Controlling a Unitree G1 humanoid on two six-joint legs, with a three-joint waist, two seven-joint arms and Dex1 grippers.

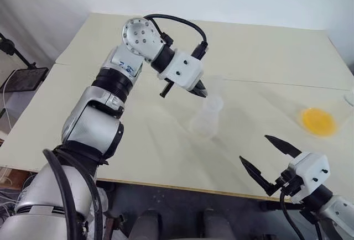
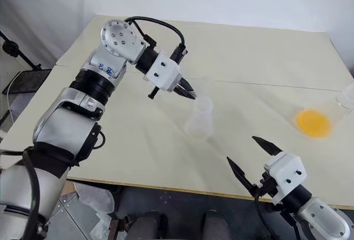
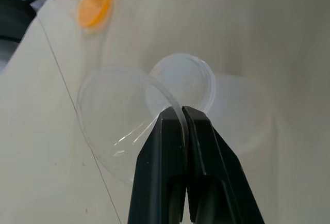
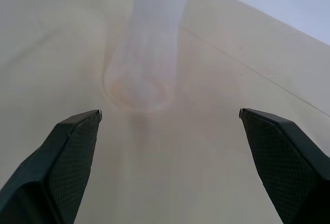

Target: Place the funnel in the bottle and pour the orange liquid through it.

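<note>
Table (image 1: pixel 265 57): pale cream top, a thin seam running across it, white wall behind.

My left arm reaches in from 9 o'clock across the middle of the table, wrist bent down toward the bottle.

My right arm sits low at 5 o'clock, just past the near table edge, pointing roughly level toward 11 o'clock.

Bottle (image 2: pixel 200 119): clear, flask-shaped, upright near the centre of the table, wide base on the surface, rimmed neck up. In my right wrist view it stands straight ahead between my two fingers, well apart from them.

Cup (image 2: pixel 326 117) with the orange liquid (image 2: pixel 313 123): at 3 o'clock from the bottle, well apart, near the right table edge. The liquid is a shallow bright pool at the bottom of clear walls.

Funnel (image 3: pixel 121 126): clear shallow cone, tilted, its rim pinched in my left gripper (image 1: pixel 200 90). It hangs just at 12 o'clock of the bottle's mouth and slightly above it; the left wrist view has the cone overlapping the neck rim. Whether the stem touches the neck, I cannot tell.

Left gripper: fingers (image 3: pixel 162 152) narrowed tight on the funnel's rim.

Right gripper (image 1: pixel 270 157): fingers spread wide, holding nothing
</note>
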